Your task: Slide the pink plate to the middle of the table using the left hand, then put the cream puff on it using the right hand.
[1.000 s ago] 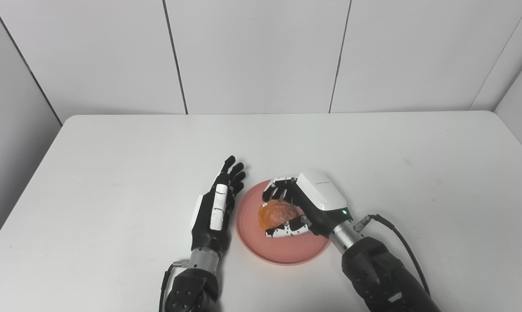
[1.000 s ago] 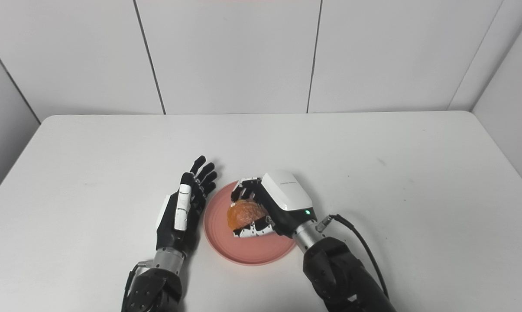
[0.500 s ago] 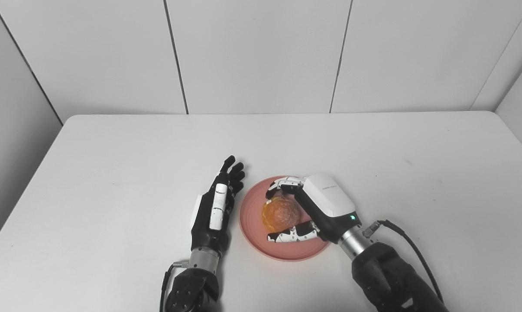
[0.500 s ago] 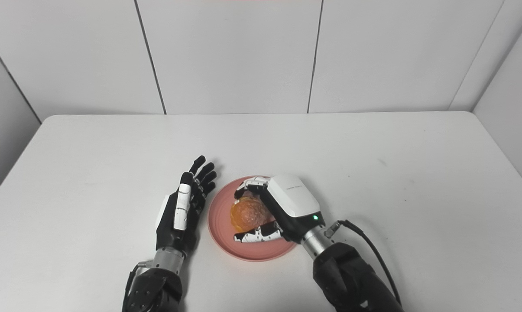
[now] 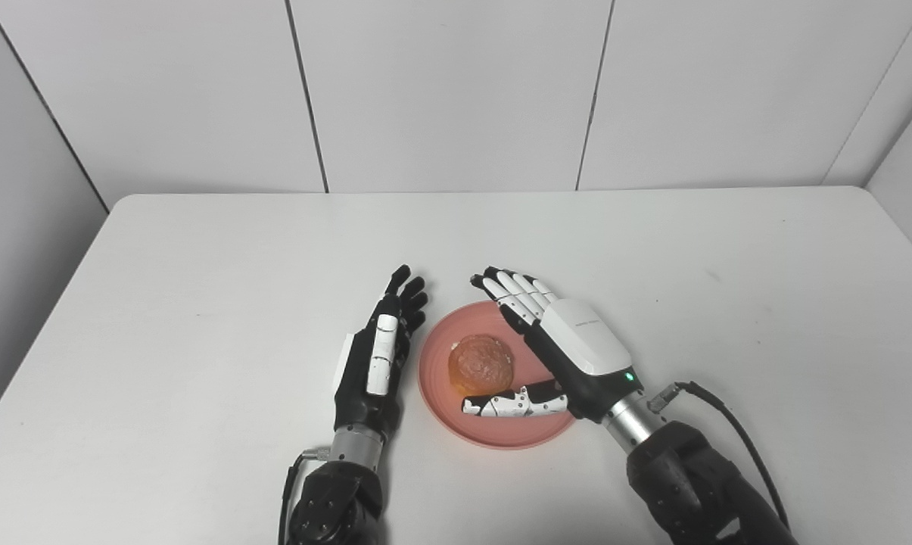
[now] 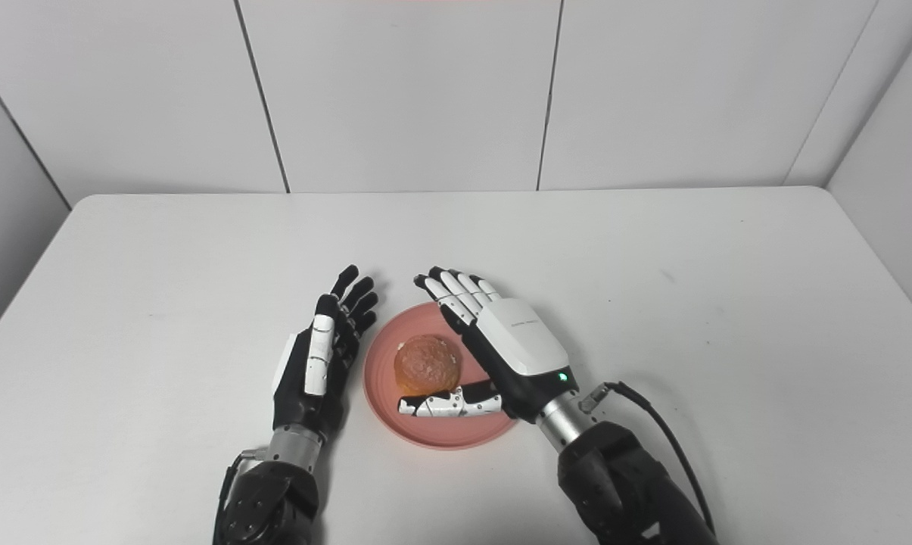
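The pink plate (image 5: 440, 386) lies on the white table near its front middle. A golden-brown cream puff (image 5: 481, 362) rests on the plate, a little left of its centre. My right hand (image 5: 558, 348) is open over the plate's right side, fingers stretched out past the far rim and thumb lying just in front of the puff, not gripping it. My left hand (image 5: 375, 359) stands open on edge just left of the plate, fingers straight, close to the rim; I cannot tell if it touches.
The white table (image 5: 198, 250) stretches wide on all sides of the plate, bounded by white wall panels at the back. A black cable (image 5: 720, 428) runs from my right wrist over the table.
My right hand has opened and let go of the cream puff, which now sits on the plate. The picture has shifted slightly. My left hand stays in place.
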Robot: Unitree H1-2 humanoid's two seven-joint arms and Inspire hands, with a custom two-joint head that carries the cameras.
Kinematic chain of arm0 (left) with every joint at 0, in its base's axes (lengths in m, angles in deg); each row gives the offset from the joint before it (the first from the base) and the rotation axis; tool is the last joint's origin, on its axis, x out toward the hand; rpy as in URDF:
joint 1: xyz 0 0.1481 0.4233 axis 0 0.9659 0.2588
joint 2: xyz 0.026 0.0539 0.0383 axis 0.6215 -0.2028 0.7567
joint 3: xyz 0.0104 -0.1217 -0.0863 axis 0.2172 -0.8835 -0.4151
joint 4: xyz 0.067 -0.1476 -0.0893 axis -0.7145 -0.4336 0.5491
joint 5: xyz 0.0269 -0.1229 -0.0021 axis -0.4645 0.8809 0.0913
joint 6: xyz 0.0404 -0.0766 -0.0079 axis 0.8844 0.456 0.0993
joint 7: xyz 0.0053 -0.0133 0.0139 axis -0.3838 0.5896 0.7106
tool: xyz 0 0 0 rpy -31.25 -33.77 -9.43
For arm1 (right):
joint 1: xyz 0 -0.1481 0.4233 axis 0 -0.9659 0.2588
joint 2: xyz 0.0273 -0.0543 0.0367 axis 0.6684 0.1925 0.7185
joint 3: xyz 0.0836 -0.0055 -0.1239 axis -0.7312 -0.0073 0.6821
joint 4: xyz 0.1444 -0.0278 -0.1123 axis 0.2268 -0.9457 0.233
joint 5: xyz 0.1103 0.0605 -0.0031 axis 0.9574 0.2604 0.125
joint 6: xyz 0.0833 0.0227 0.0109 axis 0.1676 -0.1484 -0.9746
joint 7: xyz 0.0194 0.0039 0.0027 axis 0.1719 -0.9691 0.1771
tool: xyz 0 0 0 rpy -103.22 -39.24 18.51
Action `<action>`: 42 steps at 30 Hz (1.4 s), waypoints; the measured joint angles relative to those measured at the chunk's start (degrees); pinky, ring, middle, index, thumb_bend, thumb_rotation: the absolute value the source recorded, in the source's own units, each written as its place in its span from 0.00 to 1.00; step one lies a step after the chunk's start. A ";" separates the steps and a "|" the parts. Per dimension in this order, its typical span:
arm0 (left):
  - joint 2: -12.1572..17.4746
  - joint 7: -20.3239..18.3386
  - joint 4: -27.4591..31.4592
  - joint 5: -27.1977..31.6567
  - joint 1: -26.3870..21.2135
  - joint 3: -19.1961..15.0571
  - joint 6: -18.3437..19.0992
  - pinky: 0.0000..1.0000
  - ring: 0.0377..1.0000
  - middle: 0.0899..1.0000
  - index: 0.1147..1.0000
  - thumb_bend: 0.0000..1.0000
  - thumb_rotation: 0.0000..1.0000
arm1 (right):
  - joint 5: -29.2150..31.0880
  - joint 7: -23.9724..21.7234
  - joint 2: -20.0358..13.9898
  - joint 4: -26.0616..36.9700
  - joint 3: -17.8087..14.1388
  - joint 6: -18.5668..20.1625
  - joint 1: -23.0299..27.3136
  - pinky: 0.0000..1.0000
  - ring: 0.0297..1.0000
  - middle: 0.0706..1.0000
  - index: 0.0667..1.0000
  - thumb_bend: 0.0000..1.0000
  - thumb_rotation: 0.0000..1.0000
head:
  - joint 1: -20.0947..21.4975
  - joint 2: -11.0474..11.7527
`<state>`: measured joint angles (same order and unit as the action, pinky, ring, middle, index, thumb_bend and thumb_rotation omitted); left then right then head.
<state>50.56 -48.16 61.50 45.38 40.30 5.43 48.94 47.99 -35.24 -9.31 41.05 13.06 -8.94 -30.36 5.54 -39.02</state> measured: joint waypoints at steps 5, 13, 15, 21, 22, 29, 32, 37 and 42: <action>0.26 -0.01 0.35 -0.16 0.01 -0.04 0.55 0.95 0.93 0.92 0.91 0.71 0.94 | 2.11 3.51 1.37 -0.77 -3.42 -0.78 -3.08 0.96 1.00 1.00 1.00 0.68 0.80 | 0.26 -0.09; 1.64 -0.74 0.10 -0.07 0.03 0.17 -0.15 0.97 0.95 0.94 0.92 0.73 0.92 | 8.70 6.67 5.12 -0.84 -8.38 -0.96 -8.86 0.92 1.00 1.00 1.00 0.60 0.86 | 0.53 -0.35; 1.86 -1.08 -0.41 -0.11 0.08 0.23 -1.31 0.98 0.95 0.95 0.92 0.73 0.93 | 11.94 6.73 6.80 -1.08 -9.68 -0.98 -9.53 0.96 1.00 1.00 1.00 0.59 0.84 | 0.70 -0.35; 3.65 -1.98 -0.46 -0.19 0.07 0.82 -2.41 1.00 0.98 0.98 0.97 0.68 1.00 | 18.79 6.77 10.32 -2.85 -12.10 -0.99 -9.76 1.00 1.00 1.00 1.00 0.65 0.98 | 1.41 -0.44; 4.10 -2.14 -0.39 -0.33 0.07 0.89 -2.41 1.00 0.99 0.98 0.97 0.68 1.00 | 19.63 6.77 10.50 -2.87 -12.36 -1.00 -9.76 1.00 1.00 1.00 1.00 0.65 0.97 | 1.67 -0.53; 5.96 -2.63 0.27 -1.02 0.41 1.20 -2.56 1.00 1.00 0.99 0.99 0.64 1.00 | 29.75 5.32 12.13 -3.13 -14.99 -0.99 -9.78 1.00 1.00 1.00 1.00 0.64 0.92 | 2.02 -0.88; 6.08 -2.77 0.30 -1.04 0.48 1.36 -2.76 1.00 1.00 0.99 0.98 0.63 1.00 | 32.51 5.09 13.02 -3.50 -15.75 -0.98 -9.51 1.00 1.00 1.00 1.00 0.62 0.90 | 2.20 -0.97; 6.02 -3.23 0.30 -0.73 0.50 1.32 -3.10 1.00 1.00 1.00 0.99 0.63 1.00 | 35.38 3.66 13.34 -3.74 -16.00 -0.83 -9.24 1.00 1.00 1.00 1.00 0.65 0.86 | 1.67 -1.05; 5.99 -3.31 0.28 -0.96 0.63 1.48 -4.27 1.00 1.00 1.00 1.00 0.65 1.00 | 37.62 2.60 13.35 -3.76 -16.56 0.20 -9.19 1.00 1.00 1.00 1.00 0.70 0.89 | 1.41 -1.05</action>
<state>56.56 -51.47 61.78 44.42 40.93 6.91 44.67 85.61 -32.64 4.04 37.30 -3.50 -8.75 -39.55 6.94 -40.08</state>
